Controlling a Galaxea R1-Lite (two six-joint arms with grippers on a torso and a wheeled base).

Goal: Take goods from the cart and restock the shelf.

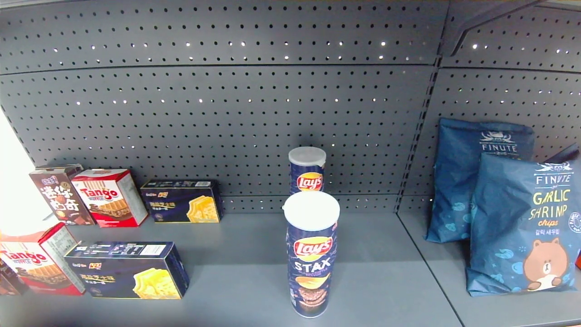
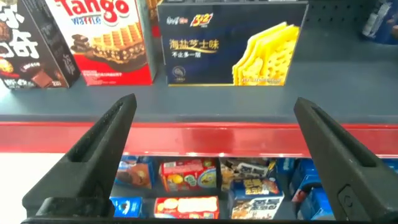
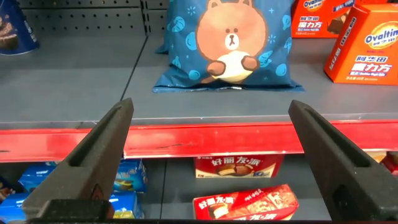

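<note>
The left claw is held with its fingers wide apart and nothing between them. Straight ahead of it, past the red shelf edge, a navy cracker box is seen standing on the shelf, with a red wafer box just beside it. The right claw is likewise spread and empty. Ahead of it a blue chip bag is propped on the shelf, with orange boxes near it.

Two dark-blue chip cans with white lids stand upright mid-way along the grey shelf, the front can directly before the rear can. Wafer boxes and cracker boxes stand at left, blue shrimp chip bags at right.
</note>
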